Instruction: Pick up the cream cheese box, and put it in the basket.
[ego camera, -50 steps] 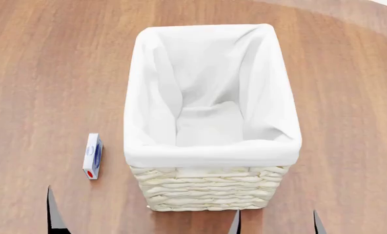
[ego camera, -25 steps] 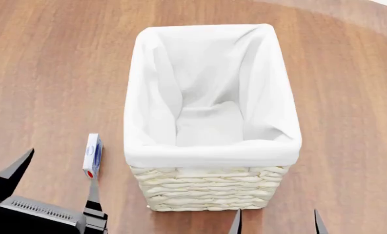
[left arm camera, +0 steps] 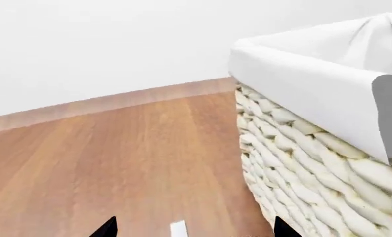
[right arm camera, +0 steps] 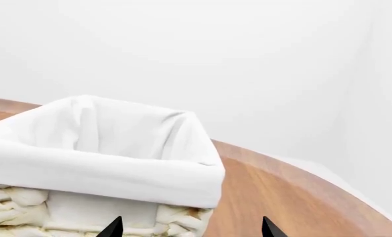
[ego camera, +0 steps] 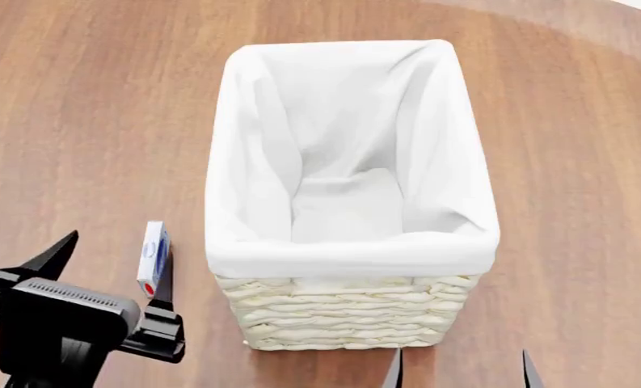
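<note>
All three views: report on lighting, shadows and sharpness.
Head view: flat, even light, no cast shadow under the basket or the cream cheese box, everything sharp. Left wrist view: crisp wicker weave, a blank grey patch at one edge. Right wrist view: the white liner nearly blends into the pale backdrop; no glare or blur.

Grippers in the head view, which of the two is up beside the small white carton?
The left gripper. Its open jaws straddle the near end of the small white cream cheese box, while only the right gripper's tips show at the bottom edge.
</note>
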Robot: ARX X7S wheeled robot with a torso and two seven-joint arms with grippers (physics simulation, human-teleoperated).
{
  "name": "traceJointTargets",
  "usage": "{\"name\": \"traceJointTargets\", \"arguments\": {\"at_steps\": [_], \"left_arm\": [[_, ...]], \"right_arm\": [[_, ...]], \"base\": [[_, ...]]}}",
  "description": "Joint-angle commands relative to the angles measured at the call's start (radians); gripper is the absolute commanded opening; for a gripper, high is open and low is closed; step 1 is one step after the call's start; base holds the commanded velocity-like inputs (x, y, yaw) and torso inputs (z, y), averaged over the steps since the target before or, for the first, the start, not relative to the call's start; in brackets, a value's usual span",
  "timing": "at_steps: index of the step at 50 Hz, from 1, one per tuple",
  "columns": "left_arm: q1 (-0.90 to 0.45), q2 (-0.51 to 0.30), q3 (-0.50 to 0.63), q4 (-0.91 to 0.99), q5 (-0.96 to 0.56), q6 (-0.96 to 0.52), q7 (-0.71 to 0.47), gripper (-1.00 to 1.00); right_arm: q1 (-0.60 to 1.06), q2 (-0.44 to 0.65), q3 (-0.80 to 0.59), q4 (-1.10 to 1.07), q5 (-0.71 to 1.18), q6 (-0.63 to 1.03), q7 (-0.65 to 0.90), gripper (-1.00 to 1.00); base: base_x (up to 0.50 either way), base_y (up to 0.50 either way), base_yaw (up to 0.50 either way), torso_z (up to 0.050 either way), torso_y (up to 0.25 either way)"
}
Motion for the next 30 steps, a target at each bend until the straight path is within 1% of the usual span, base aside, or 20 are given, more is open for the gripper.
{"name": "traceJointTargets", "arguments": {"at_steps": [1, 5, 11, 15, 18, 30], "left_arm": [[-0.060, 0.034, -0.019, -0.148, -0.050, 0.036, 0.024, 1.00], [-0.063, 0.045, -0.015, -0.178, -0.060, 0.039, 0.030, 1.00], [-0.051, 0.050, -0.001, -0.162, -0.061, 0.034, 0.029, 1.00], [-0.065, 0.057, 0.010, -0.179, -0.049, 0.007, 0.013, 1.00], [-0.091, 0.060, 0.034, -0.203, -0.027, -0.049, 0.002, 1.00], [-0.132, 0.070, 0.051, -0.241, -0.023, -0.053, 0.003, 1.00]], "right_arm": [[-0.006, 0.006, -0.002, -0.003, 0.006, -0.007, 0.007, 1.00], [-0.006, 0.008, -0.004, -0.001, 0.008, -0.008, 0.009, 1.00], [-0.006, 0.009, -0.008, -0.004, 0.006, -0.009, 0.012, 1.00], [-0.010, 0.013, -0.007, -0.010, 0.009, -0.010, 0.015, 1.00], [-0.008, 0.013, -0.007, -0.010, 0.009, -0.007, 0.017, 1.00], [-0.008, 0.022, -0.003, -0.019, 0.018, -0.004, 0.020, 1.00]], "base": [[0.00, 0.00, 0.00, 0.000, 0.000], [0.00, 0.00, 0.00, 0.000, 0.000], [0.00, 0.00, 0.00, 0.000, 0.000], [0.00, 0.00, 0.00, 0.000, 0.000], [0.00, 0.00, 0.00, 0.000, 0.000], [0.00, 0.00, 0.00, 0.000, 0.000]]}}
